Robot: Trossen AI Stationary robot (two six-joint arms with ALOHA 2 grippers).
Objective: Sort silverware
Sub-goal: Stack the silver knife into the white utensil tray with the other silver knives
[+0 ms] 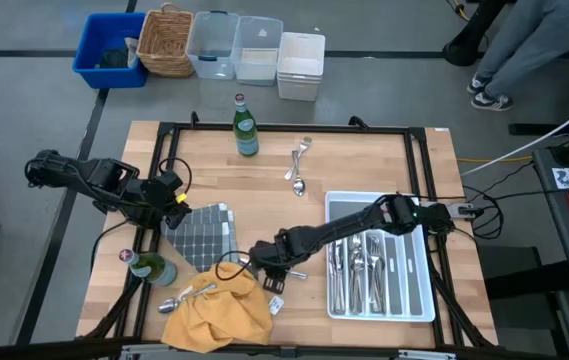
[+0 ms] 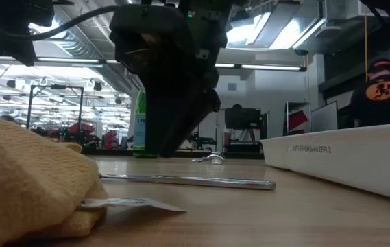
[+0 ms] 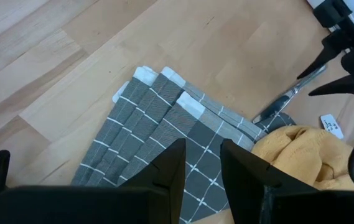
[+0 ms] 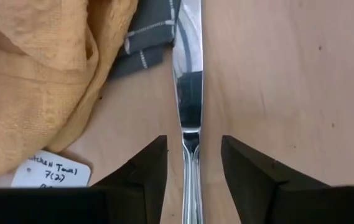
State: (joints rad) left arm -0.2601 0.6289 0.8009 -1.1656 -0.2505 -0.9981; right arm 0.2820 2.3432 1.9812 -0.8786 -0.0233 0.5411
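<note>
The right wrist view shows the right gripper [image 4: 192, 180] with fingers spread apart, straddling a knife [image 4: 189, 93] lying flat on the table [image 1: 364, 160] (not clamped). A yellow cloth [image 4: 33, 81] and grey towel [image 4: 149, 31] crowd its shiny blade. The left gripper [image 3: 201, 168], fingers parted, hangs above the towel. More silverware fills the white tray [image 1: 419, 300].

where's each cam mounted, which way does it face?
High: overhead, straight down on table; both arms show.
Low: tabletop height, level across; right end effector drops in above knife.
Left wrist: on left arm, over grey cloth; own fingers show.
Right wrist: on right arm, down on knife; open fingers straddle it.
Shared: knife and yellow towel in all.
</note>
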